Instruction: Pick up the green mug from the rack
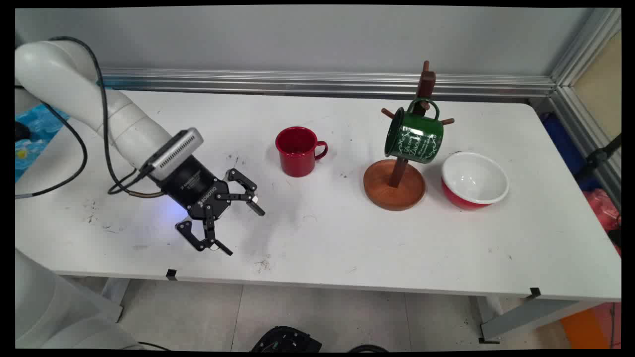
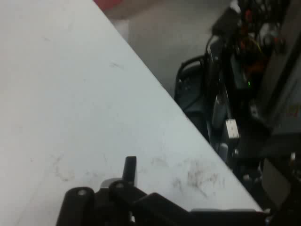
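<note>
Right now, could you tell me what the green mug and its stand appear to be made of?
The green mug looks like enamelled metal: glossy coat, thin rolled rim, white printed lettering; it could be ceramic. The stand looks like varnished wood: reddish-brown, round base, pegs.

The flat white table [image 1: 347, 238] carries grey scuff marks toward its near edge, and the black two-finger gripper [image 1: 243, 225] above its left part bears white lettering on its body. Near the middle stands a plain glossy red enamel mug [image 1: 297, 151]; toward the right edge, a dark green enamel mug [image 1: 414, 138] patterned with white script and scrollwork hangs on a brown wooden mug tree [image 1: 394, 184]. Beside it sits a round bowl [image 1: 475, 179], red outside and white inside.
</note>
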`<state>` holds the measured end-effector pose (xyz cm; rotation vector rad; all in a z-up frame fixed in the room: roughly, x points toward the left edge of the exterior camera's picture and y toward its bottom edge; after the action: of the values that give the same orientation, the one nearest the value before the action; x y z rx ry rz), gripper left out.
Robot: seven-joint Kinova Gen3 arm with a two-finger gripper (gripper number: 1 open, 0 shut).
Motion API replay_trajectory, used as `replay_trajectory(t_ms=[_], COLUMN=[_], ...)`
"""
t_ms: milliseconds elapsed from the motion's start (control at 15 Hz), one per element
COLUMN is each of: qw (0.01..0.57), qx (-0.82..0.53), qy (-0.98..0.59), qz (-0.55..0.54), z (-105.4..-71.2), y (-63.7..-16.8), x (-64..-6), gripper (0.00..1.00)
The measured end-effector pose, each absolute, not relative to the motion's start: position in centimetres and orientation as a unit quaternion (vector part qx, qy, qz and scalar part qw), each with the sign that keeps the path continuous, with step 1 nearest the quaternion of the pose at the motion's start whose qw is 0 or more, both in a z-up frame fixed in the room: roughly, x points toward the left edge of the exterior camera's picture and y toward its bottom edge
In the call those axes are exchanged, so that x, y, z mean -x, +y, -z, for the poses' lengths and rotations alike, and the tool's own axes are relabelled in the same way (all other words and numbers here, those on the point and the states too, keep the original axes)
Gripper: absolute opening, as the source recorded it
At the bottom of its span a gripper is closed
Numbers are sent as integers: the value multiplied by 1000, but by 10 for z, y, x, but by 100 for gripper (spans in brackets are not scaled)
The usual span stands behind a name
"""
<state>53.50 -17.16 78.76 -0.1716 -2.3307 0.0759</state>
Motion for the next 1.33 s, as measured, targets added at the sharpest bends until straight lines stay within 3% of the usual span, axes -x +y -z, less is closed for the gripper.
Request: replay_trajectory(t_ms=[800,1333], qw=[462,517], qx=[-62,-166], qy=[-884,-840], qz=[-38,-29], z=[-840,-849], y=[-174,-192], x=[-529,-501], gripper=[100,100])
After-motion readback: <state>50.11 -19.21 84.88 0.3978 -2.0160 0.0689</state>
